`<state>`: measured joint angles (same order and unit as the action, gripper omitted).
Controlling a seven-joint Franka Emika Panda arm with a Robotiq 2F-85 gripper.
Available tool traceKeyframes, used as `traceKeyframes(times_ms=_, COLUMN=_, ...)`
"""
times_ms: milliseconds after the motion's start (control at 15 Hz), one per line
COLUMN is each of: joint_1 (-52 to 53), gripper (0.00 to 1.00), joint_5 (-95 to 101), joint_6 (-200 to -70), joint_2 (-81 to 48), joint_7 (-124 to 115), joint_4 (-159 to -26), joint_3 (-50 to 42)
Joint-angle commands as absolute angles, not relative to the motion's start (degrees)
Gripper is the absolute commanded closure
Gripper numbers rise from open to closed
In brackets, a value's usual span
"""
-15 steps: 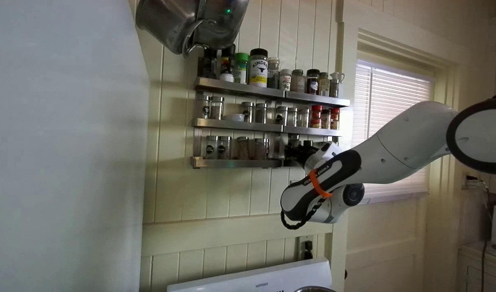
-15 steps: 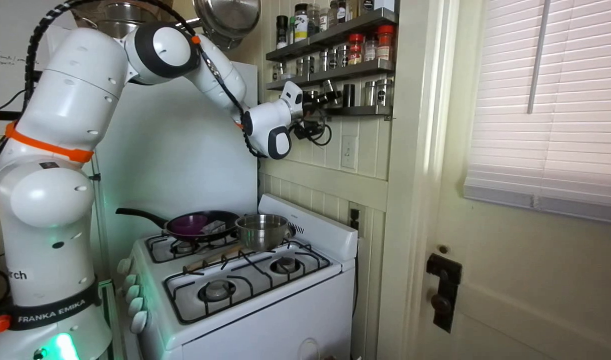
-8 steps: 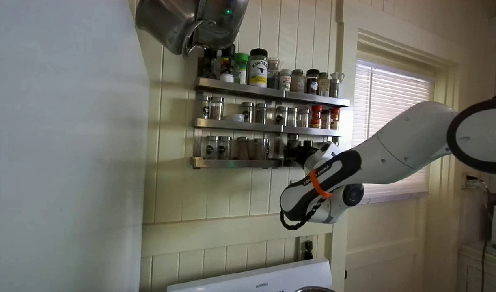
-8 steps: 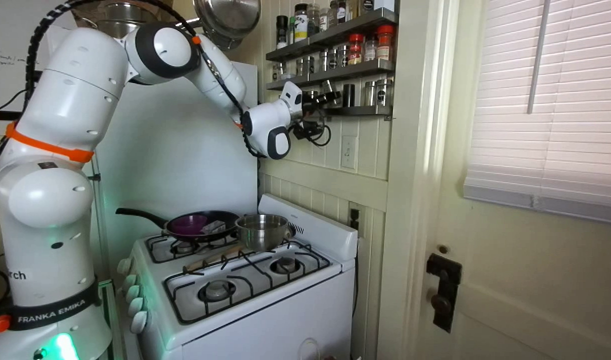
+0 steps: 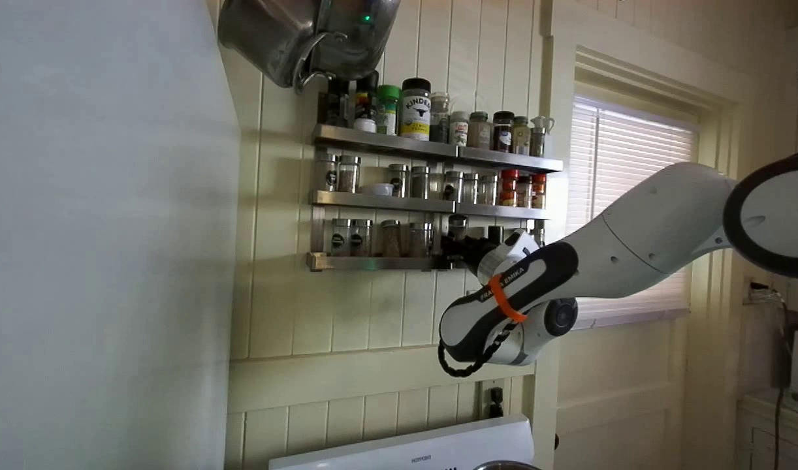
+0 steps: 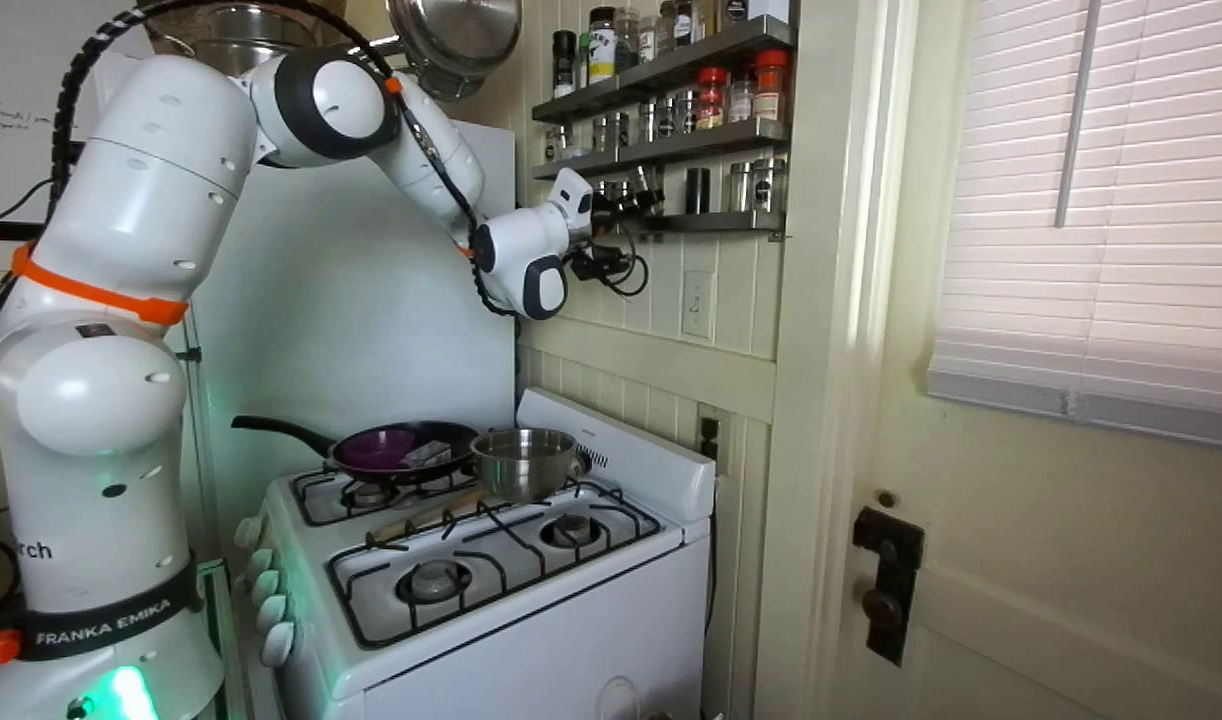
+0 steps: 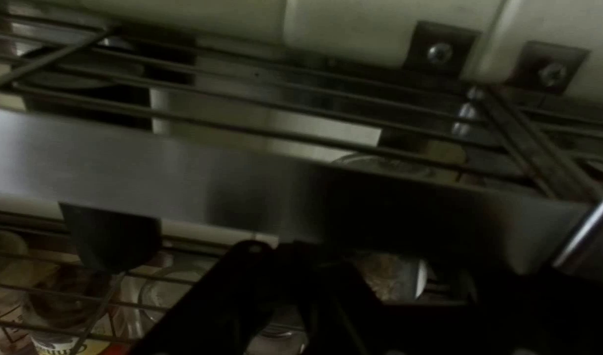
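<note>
A: What do the jaws hold?

B: A silver-lidded jar (image 5: pixel 458 225), lid uppermost, at the level of the lowest shelf (image 5: pixel 379 262). The jaws are clamped on it and hide its lower part; whether its base touches the shelf cannot be told.

A: Which objects lie nearest?

B: Taking the jar as the centre of the dial, a black bottle (image 5: pixel 495 233) stands near it at 3 o'clock. A brown-filled jar (image 5: pixel 391 238) stands on the same shelf at 9 o'clock, and the middle shelf (image 5: pixel 431 205) runs across 12 o'clock.

A: What does the wrist view show?

B: A dim scene. The jaws enter from 6 o'clock as dark outlines; a steel rail (image 7: pixel 109 165) slants from 9 o'clock to just past 3.

A: And farther out?

B: The robot arm (image 5: pixel 647 228) reaches in from 3 o'clock. A steel pot (image 5: pixel 268 39), cut off at the top edge, shows between 10 and 11 o'clock. In an exterior view, measured from the jaws, a white stove (image 6: pixel 531 640) stands at 7 o'clock, bearing a frying pan (image 6: pixel 438 434) with a purple bowl (image 6: pixel 376 450) inside and, just beside the pan, a saucepan (image 6: pixel 524 470). A door handle (image 6: pixel 886 585) lies at 5 o'clock.
</note>
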<state>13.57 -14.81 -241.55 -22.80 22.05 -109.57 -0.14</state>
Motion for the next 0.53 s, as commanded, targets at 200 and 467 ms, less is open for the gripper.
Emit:
traceKeyframes(times_ms=200, joint_1=12.8, gripper=0.77, joint_5=-13.5, joint_6=-242.4, joint_2=-22.7, joint_7=20.4, joint_4=-111.7, joint_3=0.6)
traceKeyframes(times_ms=467, joint_1=12.6, gripper=0.77, joint_5=-14.8, joint_6=-242.4, joint_2=-22.4, joint_7=20.5, joint_4=-112.2, joint_3=0.4)
